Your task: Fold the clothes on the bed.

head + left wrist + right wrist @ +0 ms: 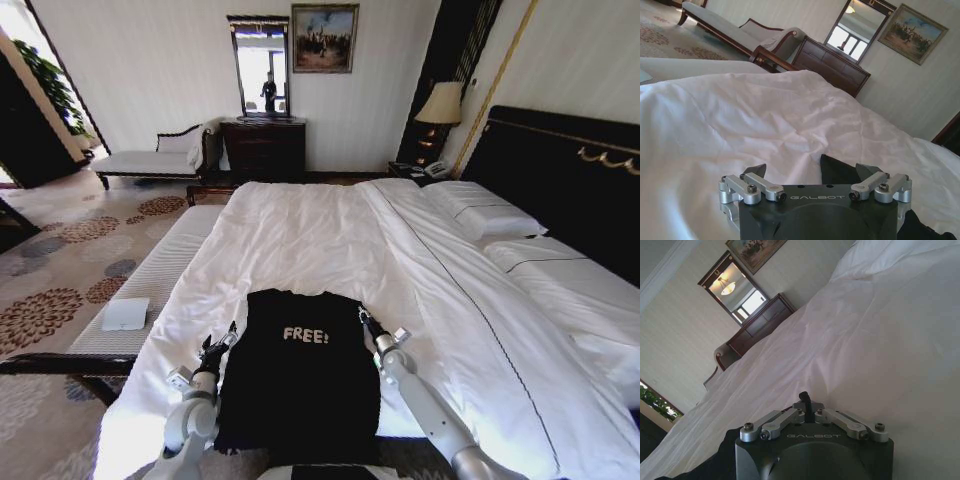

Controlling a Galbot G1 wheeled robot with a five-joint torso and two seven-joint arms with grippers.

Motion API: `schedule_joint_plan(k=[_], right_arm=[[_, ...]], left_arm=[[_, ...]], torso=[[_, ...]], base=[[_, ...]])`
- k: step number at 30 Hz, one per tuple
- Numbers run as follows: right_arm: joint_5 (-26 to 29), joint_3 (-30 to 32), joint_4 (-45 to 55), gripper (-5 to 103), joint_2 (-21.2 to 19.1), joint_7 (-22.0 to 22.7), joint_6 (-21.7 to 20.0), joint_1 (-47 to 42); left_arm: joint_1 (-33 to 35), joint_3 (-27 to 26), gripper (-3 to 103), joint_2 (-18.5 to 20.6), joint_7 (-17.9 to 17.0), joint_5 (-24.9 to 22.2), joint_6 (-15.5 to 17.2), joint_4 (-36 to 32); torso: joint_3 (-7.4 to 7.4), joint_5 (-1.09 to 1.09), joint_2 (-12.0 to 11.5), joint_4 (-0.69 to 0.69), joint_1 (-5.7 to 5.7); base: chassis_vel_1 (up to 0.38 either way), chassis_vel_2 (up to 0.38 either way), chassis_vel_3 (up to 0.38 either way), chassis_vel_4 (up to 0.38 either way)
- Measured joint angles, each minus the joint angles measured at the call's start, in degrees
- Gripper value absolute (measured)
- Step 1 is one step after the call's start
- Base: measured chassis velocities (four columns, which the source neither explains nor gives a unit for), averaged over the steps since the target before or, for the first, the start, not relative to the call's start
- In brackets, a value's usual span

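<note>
The left tool [222, 342] is spread open at the left edge of the black T-shirt [300, 385]; the right tool [364, 319] is clenched on its right edge. The T-shirt is laid flat on the bed [300, 240], lettering up

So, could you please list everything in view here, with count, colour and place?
T-shirt: one, black with white "FREE!" lettering, flat on the near end of the bed, between the two hands.
Bed: one, white duvet, dark headboard on the right.
Pillows: two, white, by the headboard.
Chaise: one, white cushion, by the far wall on the left.
Dresser: one, dark wood, far wall, mirror above.
Painting: one, framed, right of the mirror.
Lamp: one, pale shade, beside the headboard.
Left hand: open, at the shirt's left edge.
Right hand: shut, at the shirt's right edge.
</note>
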Motion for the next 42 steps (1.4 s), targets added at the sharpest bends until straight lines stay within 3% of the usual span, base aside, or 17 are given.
schedule_joint_plan(k=[7, 10, 13, 19, 24, 32, 42], right_arm=[[-1.4, 0.1, 0.2, 0, 0.2, 0.8, 1.4, 0.2], [-2.2, -0.4, 2.0, 0, 0.0, 1.9, 2.1, 0.1], [-2.6, -0.6, 2.5, 0, -0.1, 2.2, 2.3, 0.0], [-4.0, -1.1, 3.1, 0, -0.1, 3.2, 2.9, -0.1], [-4.7, -0.8, 3.9, 0, 0.0, 3.5, 3.0, -0.5], [-4.9, -0.2, 4.3, 0, -0.2, 3.5, 3.0, -0.8], [-5.3, -0.2, 4.1, 0, 0.0, 3.4, 3.0, -0.5]], left_arm=[[-4.5, 2.2, 100, 1.3, 0.3, -1.0, 0.4, 4.3], [-12.2, 4.2, 100, 1.8, 0.2, -2.1, 1.2, 10.6], [-15.7, 5.2, 100, 1.6, 0.2, -2.1, 1.3, 13.7], [-30.0, 9.2, 100, -1.5, 0.4, -0.7, 0.8, 29.1], [-36.3, 10.4, 100, -3.7, 1.0, -0.1, 0.4, 38.1], [-39.4, 10.2, 100, -5.3, 1.3, 0.7, 0.3, 43.2], [-37.8, 9.3, 100, -3.3, 1.1, -0.1, 1.3, 40.8]], torso=[[0.00, 0.00, 0.0, 0.00, 0.00], [0.00, -0.01, 0.0, 0.00, 0.00], [0.01, -0.01, 0.0, -0.01, 0.00], [0.01, 0.00, 0.0, -0.02, 0.00], [0.01, 0.00, 0.0, -0.01, 0.01], [0.00, 0.00, 0.0, -0.01, 0.00], [-0.01, 0.00, 0.0, 0.00, 0.00]], base=[[0.000, 0.000, 0.000, 0.000], [0.000, 0.000, 0.000, 0.000], [0.000, 0.000, 0.000, 0.000], [0.000, 0.000, 0.000, 0.000], [0.000, 0.000, 0.000, 0.000], [0.000, 0.000, 0.000, 0.000], [0.000, 0.000, 0.000, 0.000]])
